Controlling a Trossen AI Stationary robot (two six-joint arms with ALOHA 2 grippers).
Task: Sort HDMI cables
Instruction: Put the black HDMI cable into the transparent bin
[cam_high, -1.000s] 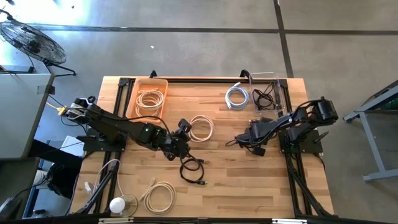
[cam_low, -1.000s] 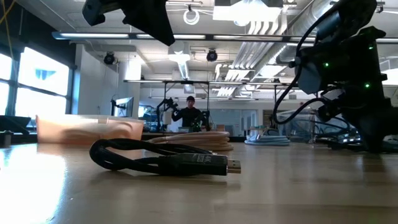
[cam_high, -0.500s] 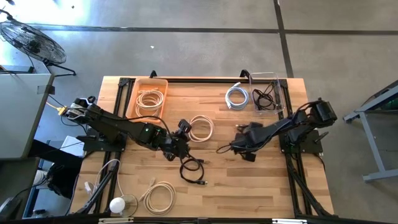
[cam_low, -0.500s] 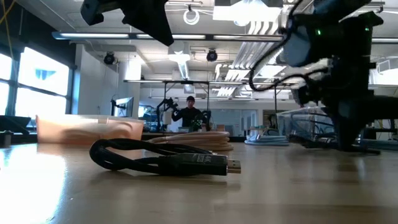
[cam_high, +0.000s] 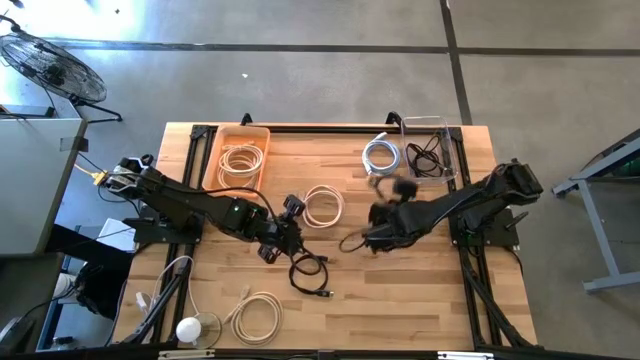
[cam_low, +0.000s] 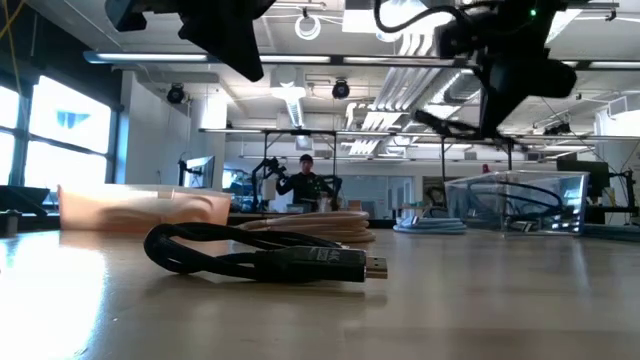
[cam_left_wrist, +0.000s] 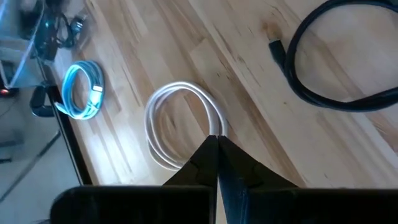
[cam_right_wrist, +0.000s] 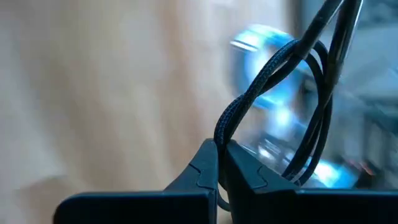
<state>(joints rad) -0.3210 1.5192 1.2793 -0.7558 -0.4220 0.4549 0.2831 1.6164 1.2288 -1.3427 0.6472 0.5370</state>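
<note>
My right gripper (cam_right_wrist: 217, 144) is shut on a black braided cable (cam_right_wrist: 267, 74) and hangs high over the table's middle (cam_low: 505, 85), its arm (cam_high: 445, 205) reaching in from the right. My left gripper (cam_left_wrist: 217, 138) is shut and empty; it hovers (cam_low: 215, 30) at the near-left rim of a cream coil (cam_high: 322, 205) that lies flat. A black cable (cam_high: 310, 272) lies loose near the middle. A light blue coil (cam_high: 381, 155) lies toward the far edge. An orange tray (cam_high: 215, 150) holds a cream coil (cam_high: 240, 160). A clear box (cam_high: 447, 135) holds a black cable (cam_high: 428, 158). My right gripper pinches the black braided cable between its two fingertips at a twisted stretch (cam_right_wrist: 225, 127) where two strands cross. The loop stands out beyond the fingers, lifted clear of the table. The picture is blurred, so which end of the cable this is cannot be told.
Another cream coil (cam_high: 258, 315) and a white round object (cam_high: 190, 328) sit at the near-left edge. Bare wood lies between the middle and the near-right corner. A person (cam_low: 305, 180) stands far off in the room behind.
My right gripper has risen from near table height and swung toward the table's left and middle, turning as it went, with the black cable carried up with it. The clear box, hidden behind the arm in the low view before, now shows.
</note>
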